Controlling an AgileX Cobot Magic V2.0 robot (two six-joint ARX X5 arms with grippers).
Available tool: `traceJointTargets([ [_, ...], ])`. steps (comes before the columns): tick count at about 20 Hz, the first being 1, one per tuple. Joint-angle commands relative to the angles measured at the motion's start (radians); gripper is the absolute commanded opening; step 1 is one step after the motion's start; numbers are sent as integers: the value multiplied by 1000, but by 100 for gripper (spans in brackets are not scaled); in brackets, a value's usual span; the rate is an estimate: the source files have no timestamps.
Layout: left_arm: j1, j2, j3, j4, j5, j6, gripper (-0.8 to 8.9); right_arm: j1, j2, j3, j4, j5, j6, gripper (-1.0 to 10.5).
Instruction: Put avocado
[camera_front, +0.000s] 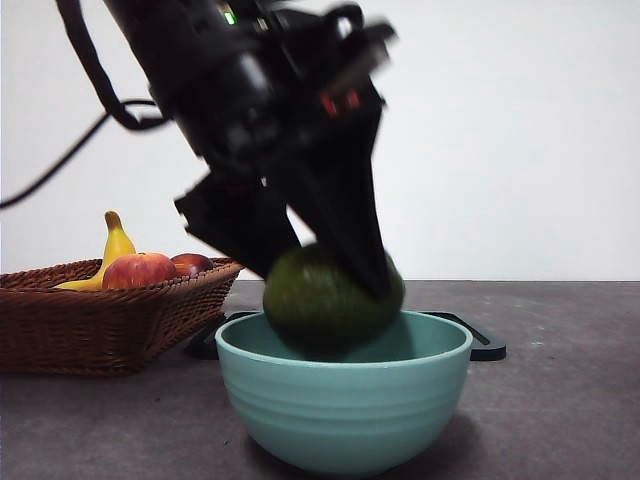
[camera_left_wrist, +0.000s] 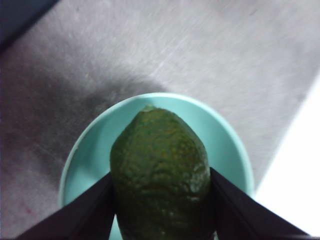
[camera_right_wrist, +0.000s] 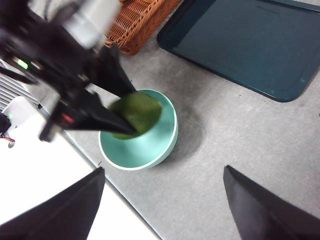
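My left gripper (camera_front: 320, 275) is shut on the dark green avocado (camera_front: 325, 300) and holds it at the rim of the teal bowl (camera_front: 345, 405), its lower part inside the bowl. In the left wrist view the avocado (camera_left_wrist: 160, 172) sits between my two black jaws over the bowl (camera_left_wrist: 225, 145). The right wrist view shows the left arm, the avocado (camera_right_wrist: 136, 114) and the bowl (camera_right_wrist: 150, 147) from above. My right gripper (camera_right_wrist: 165, 200) is open and empty, high above the table.
A wicker basket (camera_front: 90, 320) stands at the left with a banana (camera_front: 112, 250), a red-yellow apple (camera_front: 140, 270) and another dark red fruit. A dark tray (camera_front: 480, 340) lies behind the bowl; it also shows in the right wrist view (camera_right_wrist: 250, 45).
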Motion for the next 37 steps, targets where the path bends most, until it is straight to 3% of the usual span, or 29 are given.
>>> traceJointTargets([
  [1,-26,47,19,26,-18,24,211,4,6,20,3,1,2,381],
  [7,-50,85,19,52,-53,53,225,4,6,20,3,1,2,381],
  [10,-54,95,19,44,-53,57,325,4,6,20,3,1,2,381],
  [14,-58,96,19,44,-53,57,351,4,6,20,3,1,2,381],
  [24,-34,1,82,33,-53,45,346,4,6,20,3,2,2,381],
  [28,61,-142,87,0,-53,44,346,4,6,20,3,6,2,381],
  [33,254,-316,82,-129,-44,46,346,4,31,20,5,27,2,381],
  [37,369,-400,69,-250,58,84,346,5,100,20,23,23,2,381],
])
